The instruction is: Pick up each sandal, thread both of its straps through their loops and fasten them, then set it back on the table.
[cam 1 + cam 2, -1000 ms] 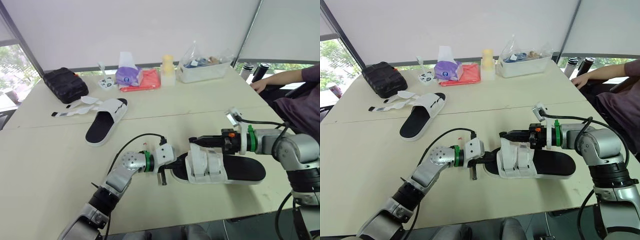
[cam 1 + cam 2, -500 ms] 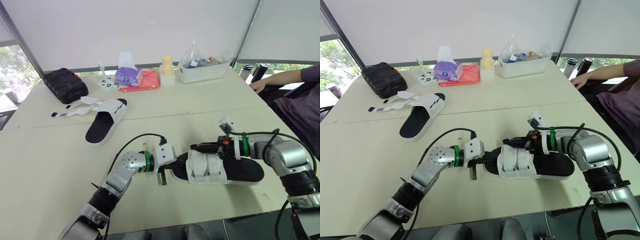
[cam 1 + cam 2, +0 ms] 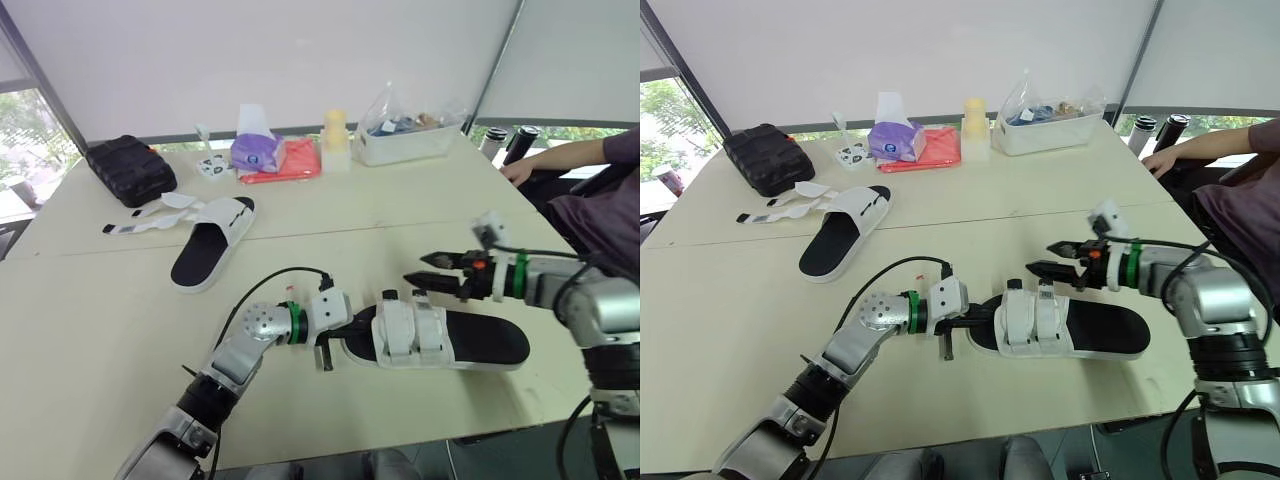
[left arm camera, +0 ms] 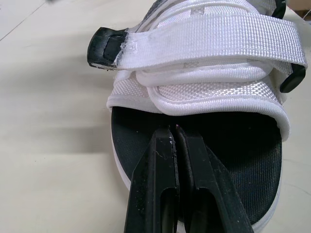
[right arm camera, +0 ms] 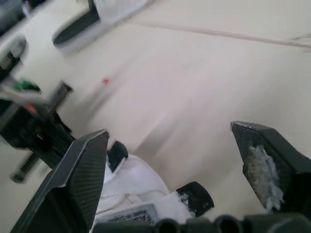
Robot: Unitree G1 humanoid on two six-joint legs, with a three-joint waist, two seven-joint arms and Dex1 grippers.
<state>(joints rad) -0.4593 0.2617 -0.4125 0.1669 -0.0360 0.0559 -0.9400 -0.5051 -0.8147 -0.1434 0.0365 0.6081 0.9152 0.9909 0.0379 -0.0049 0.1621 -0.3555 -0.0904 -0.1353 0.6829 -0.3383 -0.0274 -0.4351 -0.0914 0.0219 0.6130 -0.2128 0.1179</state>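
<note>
A black-soled sandal (image 3: pixel 470 342) lies on the table (image 3: pixel 120 330) near the front edge, both white straps (image 3: pixel 410 333) laid across it. In the left wrist view the front strap (image 4: pixel 214 43) ends in a black tab. My left gripper (image 3: pixel 346 332) is shut, its fingertips resting on the toe of the insole (image 4: pixel 233 160). My right gripper (image 3: pixel 420 268) hangs open just above and behind the straps, holding nothing; its wrist view has the strap ends (image 5: pixel 136 194) below the spread fingers (image 5: pixel 82 170). A second sandal (image 3: pixel 212 240) lies at the left with loose straps (image 3: pixel 150 215).
Along the far edge stand a black pouch (image 3: pixel 130 168), a purple tissue pack (image 3: pixel 255 150), a red cloth (image 3: pixel 290 165), a yellow-capped bottle (image 3: pixel 335 138) and a clear box (image 3: pixel 405 138). A person's arm (image 3: pixel 565 155) rests at the right edge, beside two dark bottles (image 3: pixel 510 140).
My right gripper has let go of the strap, opened wide and drawn back to the right, away from the sandal. The left arm and the sandal have stayed put.
</note>
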